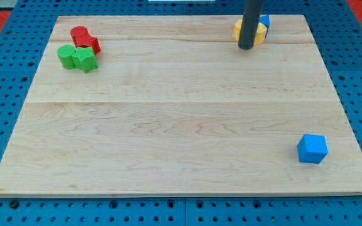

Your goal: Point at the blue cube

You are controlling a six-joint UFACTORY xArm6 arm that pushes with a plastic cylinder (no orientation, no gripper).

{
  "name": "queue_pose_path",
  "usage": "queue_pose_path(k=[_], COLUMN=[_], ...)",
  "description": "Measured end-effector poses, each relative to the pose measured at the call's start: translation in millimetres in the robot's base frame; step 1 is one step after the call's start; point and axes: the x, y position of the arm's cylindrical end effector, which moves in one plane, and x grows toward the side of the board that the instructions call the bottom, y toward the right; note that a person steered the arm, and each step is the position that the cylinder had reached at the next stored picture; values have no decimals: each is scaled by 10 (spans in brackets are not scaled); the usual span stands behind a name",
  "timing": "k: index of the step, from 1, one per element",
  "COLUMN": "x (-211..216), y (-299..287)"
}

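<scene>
While rod upright, tool [246, 47] far from blue cube [312, 149]

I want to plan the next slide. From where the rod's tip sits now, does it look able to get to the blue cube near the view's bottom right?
Probably yes. My tip is at the view's top, against the yellow blocks, and the blue cube sits alone at the lower right. Only bare wooden board lies between them.
</scene>
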Motion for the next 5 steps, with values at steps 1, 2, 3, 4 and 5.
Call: queue_pose_path(k=[1,2,3,4,5], x=[520,1057,1819,2618,2897], y=[672,1102,1286,1304,797])
